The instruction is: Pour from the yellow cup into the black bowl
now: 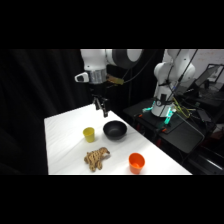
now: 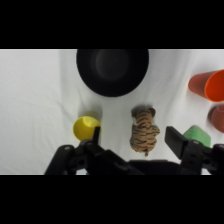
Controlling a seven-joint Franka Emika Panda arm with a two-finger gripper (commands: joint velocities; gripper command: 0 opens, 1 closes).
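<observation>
Hanging above the white table [image 1: 62,145], the gripper [image 1: 101,107] has its fingers spread wide with nothing between them. The yellow cup [image 1: 89,133] stands upright on the table below it and a little toward the near edge, untouched; in the wrist view the cup [image 2: 85,127] sits just by one fingertip. The black bowl [image 1: 115,130] rests beside the cup, with a striped toy tiger [image 1: 96,158] and an orange cup [image 1: 136,162] nearer the front.

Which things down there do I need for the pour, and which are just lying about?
Needed:
yellow cup
black bowl
gripper, open above the table, holding nothing

Lying about:
toy tiger
orange cup
green thing, partly hidden behind a finger in the wrist view
</observation>
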